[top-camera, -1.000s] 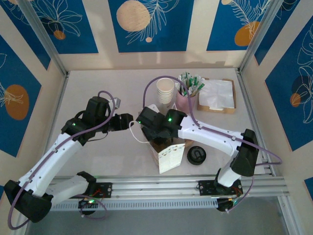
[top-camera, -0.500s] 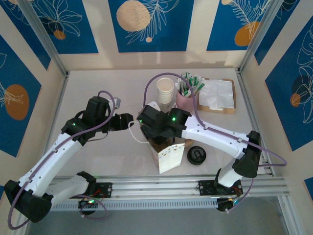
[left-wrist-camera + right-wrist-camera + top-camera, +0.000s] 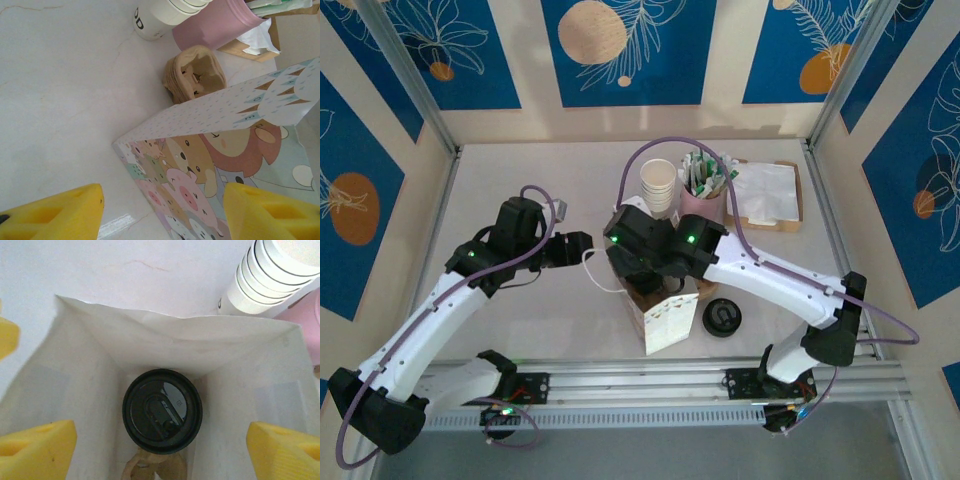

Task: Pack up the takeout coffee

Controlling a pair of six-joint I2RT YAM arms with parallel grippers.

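A paper bag (image 3: pixel 667 322) printed with cartoon animals stands open-topped at the table's middle. In the right wrist view its white inside (image 3: pixel 165 340) holds the takeout coffee cup, black lid (image 3: pixel 162 411) up, seated in a brown cardboard carrier. My right gripper (image 3: pixel 160 450) hovers above the bag's mouth, open, with nothing between its yellow fingers (image 3: pixel 37 450). My left gripper (image 3: pixel 582 250) is just left of the bag by its white handle loop (image 3: pixel 602 278). It is open too. In the left wrist view the bag's printed side (image 3: pixel 210 150) lies beyond the left gripper (image 3: pixel 160 215), untouched.
Behind the bag are a stack of paper cups (image 3: pixel 658 185), a pink holder of stirrers and sachets (image 3: pixel 703 195) and a tray of napkins (image 3: pixel 765 195). A loose black lid (image 3: pixel 722 317) lies right of the bag. A spare cardboard carrier (image 3: pixel 195 75) sits by the pink holder.
My right arm has drawn back a little from the bag, its elbow swinging out to the right. The left arm has not moved.
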